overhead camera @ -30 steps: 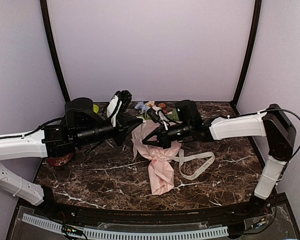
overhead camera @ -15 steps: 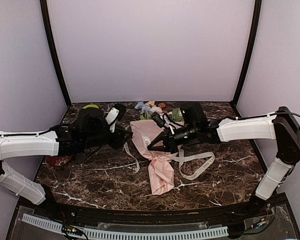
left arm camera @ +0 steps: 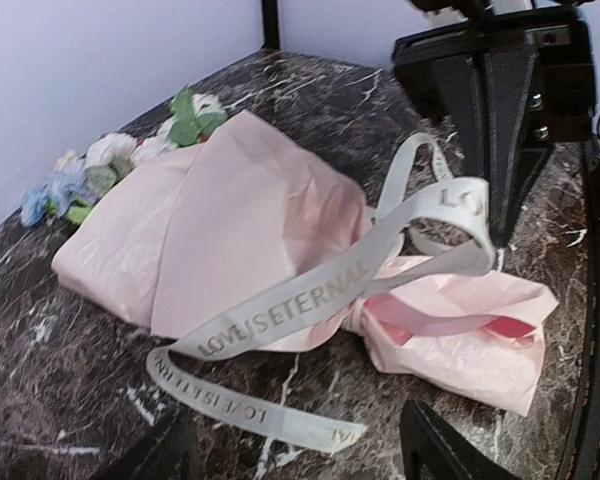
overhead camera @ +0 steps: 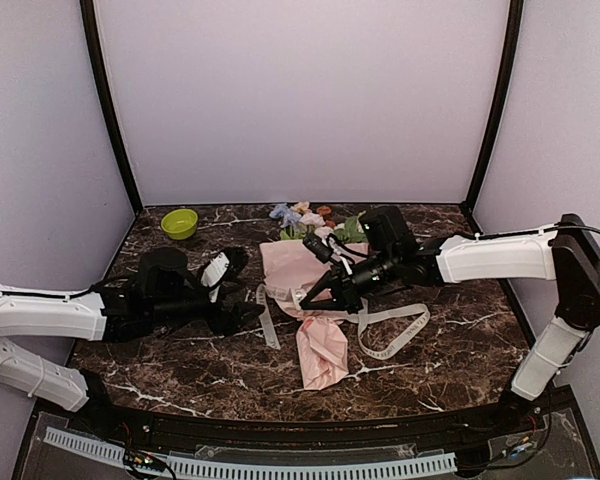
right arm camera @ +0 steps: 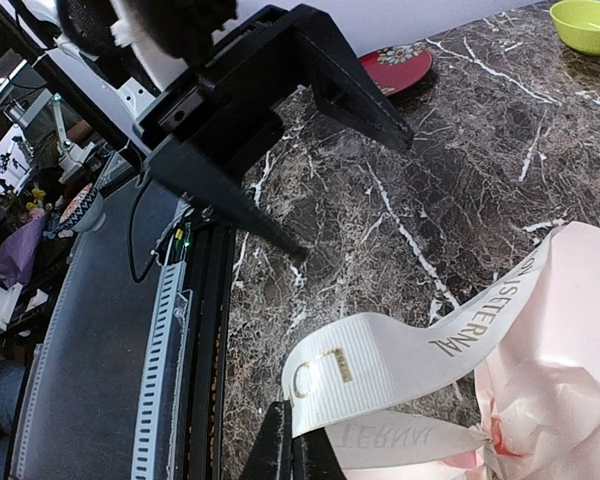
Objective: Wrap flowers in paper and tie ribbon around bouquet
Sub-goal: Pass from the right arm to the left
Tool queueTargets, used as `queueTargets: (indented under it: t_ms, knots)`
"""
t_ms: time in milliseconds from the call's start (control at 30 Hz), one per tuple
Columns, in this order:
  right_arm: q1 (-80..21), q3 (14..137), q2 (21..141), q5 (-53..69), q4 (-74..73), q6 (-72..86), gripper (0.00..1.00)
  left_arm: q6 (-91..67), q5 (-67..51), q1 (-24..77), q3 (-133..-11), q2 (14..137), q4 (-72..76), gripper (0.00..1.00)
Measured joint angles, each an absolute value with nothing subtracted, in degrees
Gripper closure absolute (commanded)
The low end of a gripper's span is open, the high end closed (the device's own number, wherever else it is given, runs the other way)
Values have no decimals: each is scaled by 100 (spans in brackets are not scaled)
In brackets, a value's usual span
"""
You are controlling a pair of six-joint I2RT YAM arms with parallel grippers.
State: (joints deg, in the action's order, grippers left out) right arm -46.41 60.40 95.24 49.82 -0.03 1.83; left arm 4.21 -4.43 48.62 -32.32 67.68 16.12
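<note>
The bouquet [overhead camera: 318, 305], a pale pink paper [left arm camera: 230, 215] cone, lies mid-table with its flowers [overhead camera: 305, 214] at the far end. The cream ribbon [left arm camera: 325, 288], printed with letters, circles its pinched neck. One ribbon end lies loose on the marble before my left gripper [left arm camera: 300, 465]. That gripper is open and holds nothing; in the top view it [overhead camera: 240, 290] sits left of the cone. My right gripper [right arm camera: 302, 455] is shut on a raised ribbon loop [right arm camera: 400, 360], just above the cone's neck [overhead camera: 315, 298]. Another loop [overhead camera: 395, 332] trails right.
A green bowl [overhead camera: 180, 223] stands at the back left. A red patterned plate [right arm camera: 395, 65] lies by the left arm, mostly hidden in the top view. The black rail of the table's near edge [right arm camera: 195, 330] runs well clear of the right gripper.
My left gripper has opened, let go of the ribbon and dropped back toward the near left, uncovering the green bowl. The freed ribbon end now lies on the table. The right gripper barely moved.
</note>
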Motion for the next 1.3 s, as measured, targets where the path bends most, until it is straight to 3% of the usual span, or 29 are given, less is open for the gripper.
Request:
queueTargets:
  t_ms: [300,467,567,800,933,967,1033,1100,1300]
  knots:
    - [-4641,6040,9524,4812,86,287,100,1107,-1745,4875,-3603,8309,2934,10]
    - [-4641,6040,9524,4729,102,349,100,1295,-1844,5033,-3760,8897,3485,12]
    - [-4641,6040,9524,4646,121,355,100,1291,-1837,5207,-3865,9166,3704,25]
    - [-4641,6014,9456,4504,132,368,100,906,-1809,5297,-3922,9476,4160,74]
    - [-4641,5953,9382,4469,145,373,100,679,-1815,5282,-3922,9476,4547,97]
    - [-4641,5948,9382,4462,156,373,97,648,-1820,5284,-3920,9476,4619,100]
    - [-4641,5933,9378,4399,172,386,75,565,-1837,5284,-3920,9483,4713,100]
    - [-4635,5933,9360,4274,139,445,63,513,-1837,5284,-3905,9502,4762,100]
    - [-4445,5848,8895,3094,-449,668,54,449,-1634,5290,-3872,9509,4810,100]
